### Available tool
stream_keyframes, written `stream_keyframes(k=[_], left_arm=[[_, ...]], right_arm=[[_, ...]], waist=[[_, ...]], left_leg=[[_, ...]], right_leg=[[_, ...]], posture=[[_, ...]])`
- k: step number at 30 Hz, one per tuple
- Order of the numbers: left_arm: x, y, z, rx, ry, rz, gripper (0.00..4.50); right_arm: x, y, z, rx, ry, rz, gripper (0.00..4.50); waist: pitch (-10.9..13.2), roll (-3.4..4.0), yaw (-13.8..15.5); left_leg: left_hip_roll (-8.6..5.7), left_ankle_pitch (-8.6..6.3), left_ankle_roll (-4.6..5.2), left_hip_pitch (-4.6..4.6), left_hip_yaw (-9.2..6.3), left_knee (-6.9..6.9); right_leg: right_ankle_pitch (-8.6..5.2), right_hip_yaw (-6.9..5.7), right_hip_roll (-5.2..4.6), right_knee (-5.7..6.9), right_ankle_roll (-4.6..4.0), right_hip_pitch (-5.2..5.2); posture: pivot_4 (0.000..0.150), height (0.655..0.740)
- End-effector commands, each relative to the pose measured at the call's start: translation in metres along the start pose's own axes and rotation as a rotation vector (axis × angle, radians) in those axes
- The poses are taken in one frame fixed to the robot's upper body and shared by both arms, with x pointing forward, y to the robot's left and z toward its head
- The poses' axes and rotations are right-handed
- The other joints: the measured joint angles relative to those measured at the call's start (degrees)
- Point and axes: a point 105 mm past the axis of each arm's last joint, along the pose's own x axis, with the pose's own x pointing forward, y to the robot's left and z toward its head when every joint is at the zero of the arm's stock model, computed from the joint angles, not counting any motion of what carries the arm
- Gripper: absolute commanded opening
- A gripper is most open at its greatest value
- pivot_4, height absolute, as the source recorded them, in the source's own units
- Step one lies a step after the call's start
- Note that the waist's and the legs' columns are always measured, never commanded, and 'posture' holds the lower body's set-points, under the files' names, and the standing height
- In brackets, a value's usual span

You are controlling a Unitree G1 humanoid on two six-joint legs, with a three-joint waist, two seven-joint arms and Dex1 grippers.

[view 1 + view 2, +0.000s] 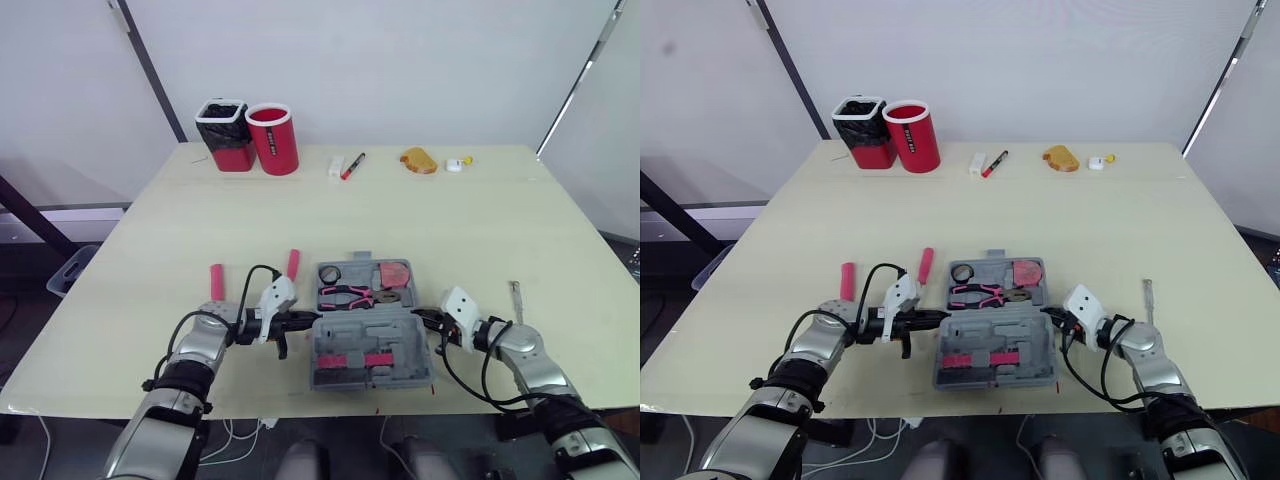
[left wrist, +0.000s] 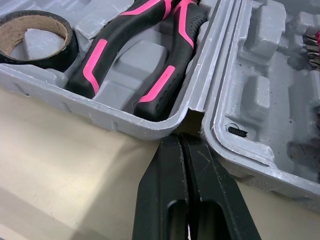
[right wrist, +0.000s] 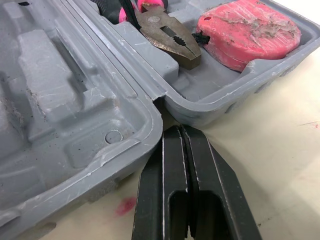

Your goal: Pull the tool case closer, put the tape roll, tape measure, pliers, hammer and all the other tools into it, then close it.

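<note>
Grey open tool case [image 1: 372,332] holds tape roll [image 1: 330,273], pliers [image 1: 345,295], tape measure [image 1: 395,273]; left gripper [image 1: 310,320], right gripper [image 1: 419,316] jaws together.

You had no text, label, brand or number that you could read. The red cup [image 1: 274,140] at the far side of the tabletop [image 1: 450,220] bore a small dark mark near its rim, too small for you to make out.

Open grey tool case [image 1: 400,335] holds pliers [image 1: 345,295] (pink-handled).
</note>
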Motion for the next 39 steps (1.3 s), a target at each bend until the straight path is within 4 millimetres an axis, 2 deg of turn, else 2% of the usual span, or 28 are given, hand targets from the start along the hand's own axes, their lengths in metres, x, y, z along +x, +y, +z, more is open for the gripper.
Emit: stream_keyframes(k=[1,15,39], left_arm=[[-0.001,0.0,0.002,0.019,0.003,-0.003,0.1],[0.004,-0.003,0.002,0.022,0.002,-0.016,0.1],[0.015,-0.012,0.005,0.021,-0.017,-0.046,0.1]], right_arm=[[0.005,0.005,0.013,-0.022,-0.043,0.037,0.01],[-0.004,0.006,0.002,0.0,0.003,0.039,0.01],[-0.014,0.002,-0.003,0.011,0.02,0.016,0.01]], waist=[[0.0,0.0,0.01],[0.0,0.0,0.21],[0.0,0.0,0.5]], left_leg=[[0.0,0.0,0.0,0.0,0.0,0.0],[0.0,0.0,0.0,-0.01,0.0,0.0],[-0.05,0.0,0.0,-0.04,0.01,0.0]], right_leg=[[0.0,0.0,0.0,0.0,0.0,0.0],[0.0,0.0,-0.01,-0.01,0.0,0.0],[0.0,-0.01,-0.06,-0.04,0.01,0.01]], posture=[[0.15,0.74],[0.15,0.74],[0.15,0.74]])
